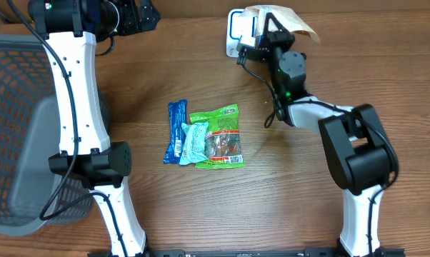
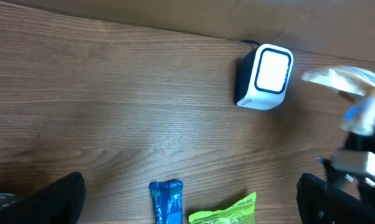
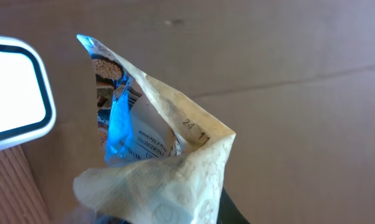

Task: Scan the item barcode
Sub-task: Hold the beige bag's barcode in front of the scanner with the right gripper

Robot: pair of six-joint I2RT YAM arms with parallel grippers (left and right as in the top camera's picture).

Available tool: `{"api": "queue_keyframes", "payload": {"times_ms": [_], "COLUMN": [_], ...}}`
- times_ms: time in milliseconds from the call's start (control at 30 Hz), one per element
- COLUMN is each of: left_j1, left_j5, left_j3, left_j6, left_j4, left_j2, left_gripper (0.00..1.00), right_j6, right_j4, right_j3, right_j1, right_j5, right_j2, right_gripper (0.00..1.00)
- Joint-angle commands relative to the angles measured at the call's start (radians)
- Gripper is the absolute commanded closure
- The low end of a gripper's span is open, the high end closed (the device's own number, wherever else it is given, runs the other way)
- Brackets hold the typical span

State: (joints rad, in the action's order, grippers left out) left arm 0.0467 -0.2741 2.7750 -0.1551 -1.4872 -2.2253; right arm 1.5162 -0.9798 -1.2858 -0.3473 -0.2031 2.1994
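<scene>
Beige crinkly packet [image 3: 166, 158], clamped in right pincer [image 1: 267, 36], wants its barcode squared to the white box scanner [image 3: 13, 93]; left pincer [image 1: 146, 18] gapes.

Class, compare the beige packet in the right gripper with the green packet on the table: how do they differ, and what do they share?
The beige packet is pale tan; the green packet is bright green. The beige packet is held up beside the scanner; the green packet lies flat on the table. The right gripper pinches the beige packet; nothing grips the green packet. Both are soft printed pouches.
</scene>
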Motion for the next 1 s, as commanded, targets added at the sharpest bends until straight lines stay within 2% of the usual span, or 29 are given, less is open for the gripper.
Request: {"api": "queue_keyframes", "payload": {"times_ms": [0, 200, 567, 967], "left_j1": [-0.002, -0.002, -0.002, -0.002], "left_j5": [-0.007, -0.007, -0.007, -0.007], "left_j3": [0.014, 0.014, 0.014, 0.014], "left_j6": [-0.006, -0.006, -0.006, -0.006], "left_j4": [0.002, 0.002, 0.002, 0.002], "left_j2": [0.015, 0.015, 0.015, 0.015], "left_gripper": [0.00, 0.00, 0.00, 0.00], "right_j6": [0.052, 0.052, 0.074, 0.075], "right_j4": [-0.008, 0.205, 0.291, 0.295], "right_j3": [-0.143, -0.257, -0.270, -0.270], "right_j1": [0.003, 0.005, 0.004, 0.005], "right_j5": [0.034, 0.095, 0.138, 0.138], "right_j2": [0.037, 0.064, 0.102, 0.102], "right_gripper": [0.96, 0.96, 0.96, 0.96]}}
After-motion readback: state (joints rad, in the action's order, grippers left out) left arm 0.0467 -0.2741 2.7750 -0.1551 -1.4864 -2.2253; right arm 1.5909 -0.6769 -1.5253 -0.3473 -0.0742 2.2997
